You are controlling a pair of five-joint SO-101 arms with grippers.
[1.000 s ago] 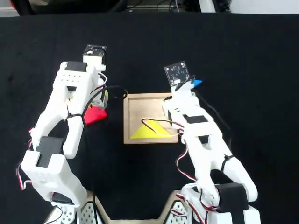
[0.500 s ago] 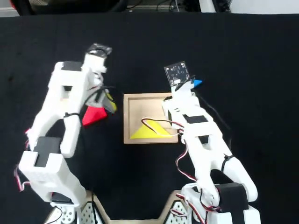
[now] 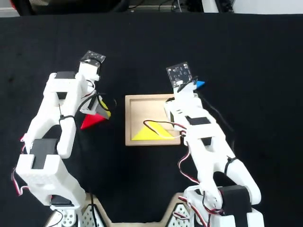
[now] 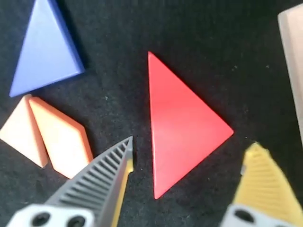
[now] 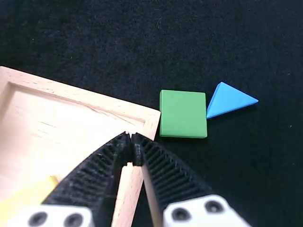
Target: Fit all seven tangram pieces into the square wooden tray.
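Note:
The square wooden tray (image 3: 135, 106) holds a yellow triangle (image 3: 150, 133). The red triangle (image 3: 90, 122) lies left of the tray. My left gripper (image 3: 102, 110) hangs over it, open, with the red triangle (image 4: 182, 127) between the grey and yellow fingers (image 4: 109, 172) of the left gripper (image 4: 193, 143). A blue triangle (image 4: 45, 52), an orange triangle (image 4: 20, 130) and an orange parallelogram (image 4: 61, 139) lie left of the red triangle. My right gripper (image 5: 130, 138) is shut and empty over the rim of the tray (image 5: 94, 100), at its far right corner. A green square (image 5: 183, 114) and a light-blue triangle (image 5: 229, 100) lie just outside that corner.
Black cloth covers the table. The right arm (image 3: 199, 127) lies across the tray's right side, with a cable looped over the yellow triangle. The tip of the light-blue triangle (image 3: 200, 84) pokes out beside the right wrist camera. An edge of the tray (image 4: 293, 56) borders the left wrist view.
The left arm has swung left and slightly toward the front, bringing its open gripper lower beside the red triangle. The right arm has not moved.

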